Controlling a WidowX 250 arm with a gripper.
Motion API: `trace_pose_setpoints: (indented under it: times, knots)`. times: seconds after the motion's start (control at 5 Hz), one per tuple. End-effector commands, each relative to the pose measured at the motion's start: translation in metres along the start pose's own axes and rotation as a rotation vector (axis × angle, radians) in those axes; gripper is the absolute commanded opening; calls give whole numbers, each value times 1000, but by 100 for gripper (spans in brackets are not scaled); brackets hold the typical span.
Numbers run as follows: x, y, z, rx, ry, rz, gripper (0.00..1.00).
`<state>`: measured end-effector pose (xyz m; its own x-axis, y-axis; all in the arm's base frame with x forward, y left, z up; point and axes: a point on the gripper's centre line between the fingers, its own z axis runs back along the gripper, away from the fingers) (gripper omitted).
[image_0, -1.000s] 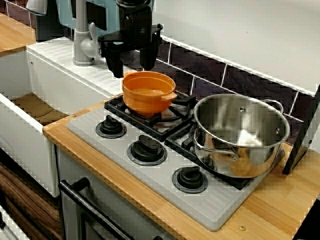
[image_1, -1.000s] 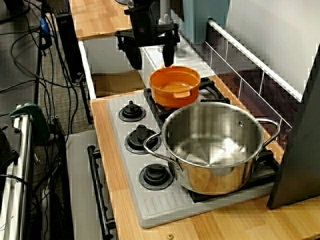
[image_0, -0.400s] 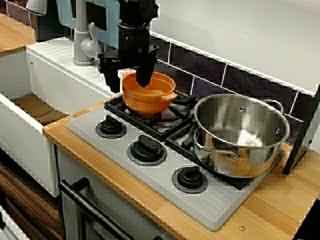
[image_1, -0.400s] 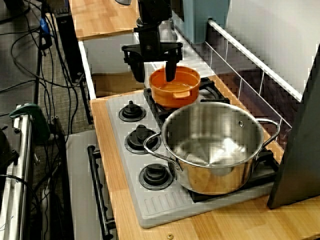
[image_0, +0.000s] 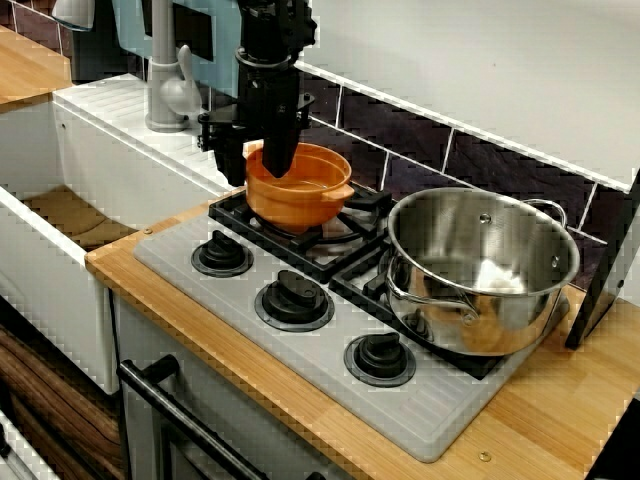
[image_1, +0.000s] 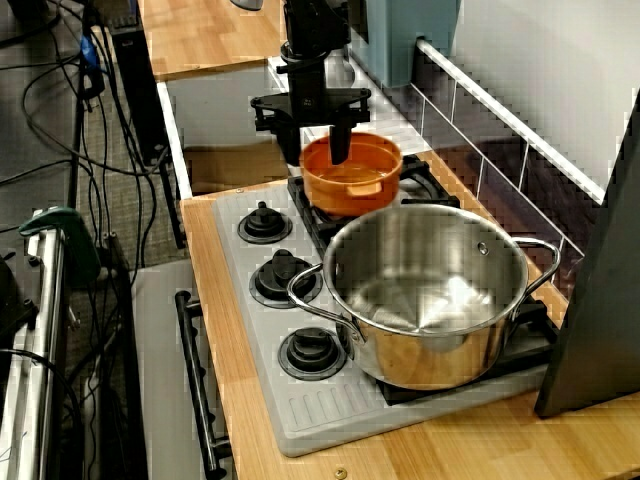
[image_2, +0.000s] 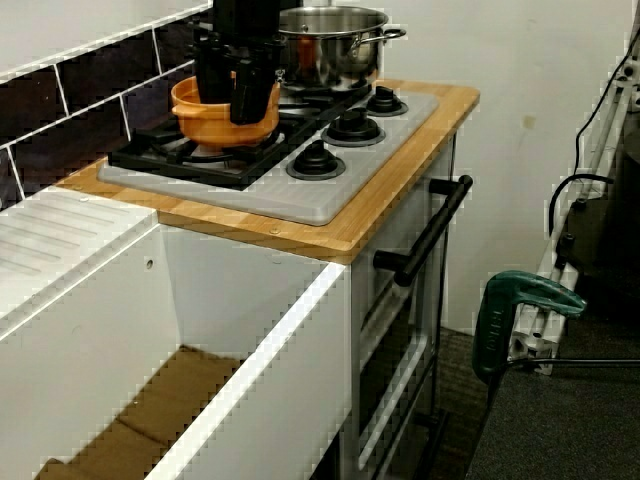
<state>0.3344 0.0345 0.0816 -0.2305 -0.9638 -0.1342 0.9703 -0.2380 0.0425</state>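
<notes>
Jaws of the gripper (image_0: 255, 168) are standing apart, straddling the rim of the orange bowl (image_0: 300, 195), which is sitting on the stove's rear grate (image_0: 365, 200) and probably handling light, stiff and slippery, its thin rim offering the surest hold.
</notes>
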Motion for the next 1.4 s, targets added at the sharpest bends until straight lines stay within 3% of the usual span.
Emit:
trace_pose_setpoints:
  times: [0.0, 0.4, 0.6, 1.0, 1.2]
  knots:
    - [-3, 2, 6, 1, -3, -2, 0]
    - [-6, 6, 33, 22, -35, 5, 0]
    - [2, 8, 54, 63, -24, -17, 0]
    - [29, 16, 61, 299, 233, 99, 0]
    - [33, 16, 66, 325, 236, 68, 0]
